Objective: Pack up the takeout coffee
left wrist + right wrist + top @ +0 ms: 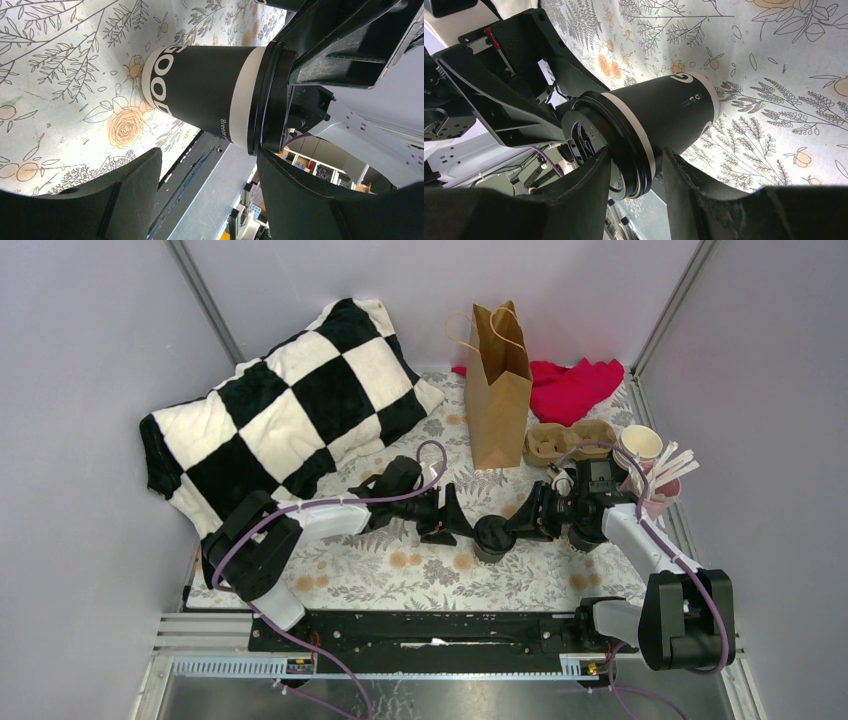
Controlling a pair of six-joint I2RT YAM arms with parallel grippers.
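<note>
Clench the right claw on the coffee cup and, with the left claw released, lift it upright toward the bag.

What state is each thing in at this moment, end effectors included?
paper bag: upright, top open.
coffee cup: upright, lid on, outside the bag.
cup carrier: slots look empty.
white paper cup: upright, no lid.
left end effector: open, facing the coffee cup.
right end effector: partly open, at the coffee cup's lid.
</note>
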